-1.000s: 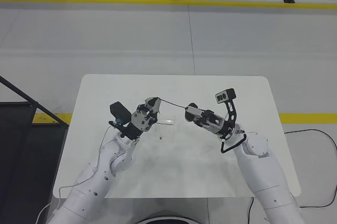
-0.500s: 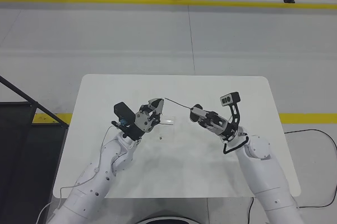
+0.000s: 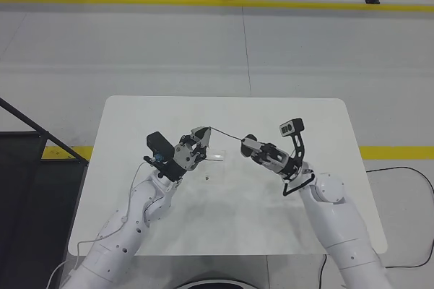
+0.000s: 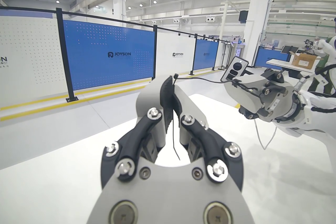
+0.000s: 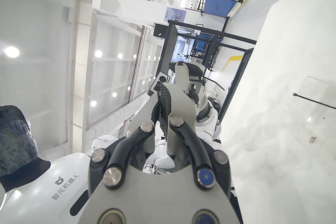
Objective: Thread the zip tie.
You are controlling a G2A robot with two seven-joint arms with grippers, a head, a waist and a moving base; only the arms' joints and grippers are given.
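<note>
the left gripper [image 3: 201, 136] is clamped on the zip tie [image 3: 224, 135] – its head [image 4: 175, 76] pokes out past the fingertips, and a thin black end hangs down between the fingers. from the head the strap runs right through the air to the right gripper [image 3: 247, 141], whose fingers are pressed together on it. both grippers are above the middle of the white table [image 3: 289, 217]. just to the near side of the left gripper, a spare zip tie [image 5: 312, 100] lies on a clear sheet [image 3: 215, 154] — flat on the table.
</note>
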